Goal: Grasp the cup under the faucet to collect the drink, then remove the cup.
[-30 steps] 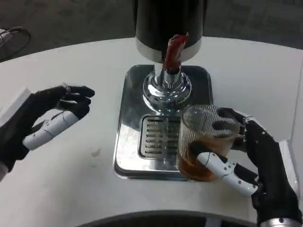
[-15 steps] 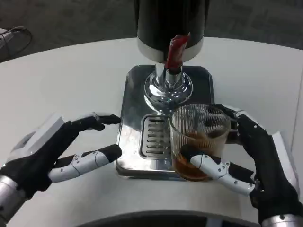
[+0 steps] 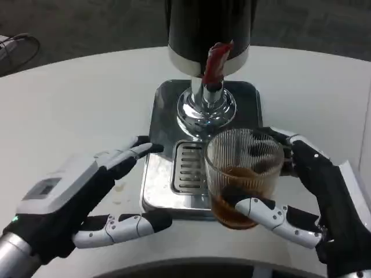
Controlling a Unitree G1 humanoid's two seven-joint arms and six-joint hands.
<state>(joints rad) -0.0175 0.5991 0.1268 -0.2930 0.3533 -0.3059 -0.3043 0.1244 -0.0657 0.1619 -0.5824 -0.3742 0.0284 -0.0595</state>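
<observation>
The right hand grips the ribbed glass cup, thumb across its near side and fingers wrapped round the far side; brown drink sits in the cup's bottom. Just beyond the cup stands the dispenser's chrome faucet with its red lever, and the cup overlaps the right front part of the steel drip tray. The left hand holds nothing, fingers spread apart, its fingertips in the air above the tray's left edge and the white table

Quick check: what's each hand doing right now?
Left hand: open, holding nothing.
Right hand: gripping the ribbed clear glass cup of brown drink.
</observation>
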